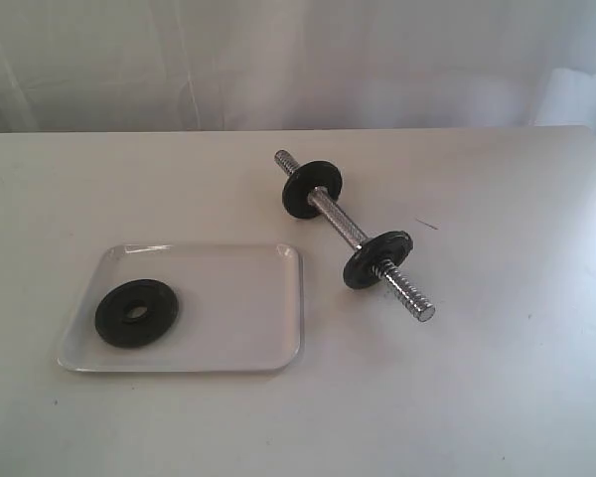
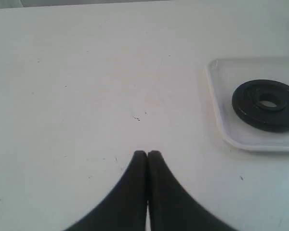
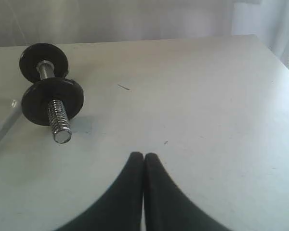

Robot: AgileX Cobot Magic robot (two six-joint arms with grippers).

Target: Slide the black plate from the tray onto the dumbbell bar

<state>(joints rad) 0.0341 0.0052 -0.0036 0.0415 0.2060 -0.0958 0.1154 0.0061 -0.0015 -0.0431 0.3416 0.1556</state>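
Tray: translucent white plastic tray point(image 1: 243, 298), near left.
Bar: shiny chrome dumbbell bar point(image 1: 336, 212), right of tray.
Plate: flat round black plate point(image 1: 114, 316), in tray's left half, well apart from both grippers.
Left: left gripper point(image 2: 147, 154) closed, empty.
Right: right gripper point(image 3: 143, 156) closed, empty.

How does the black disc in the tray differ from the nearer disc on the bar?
The round black disc in the translucent white plastic tray lies flat, hole empty. The nearer black disc on the chrome bar stands on edge, bar through its hole. Both are black and round.
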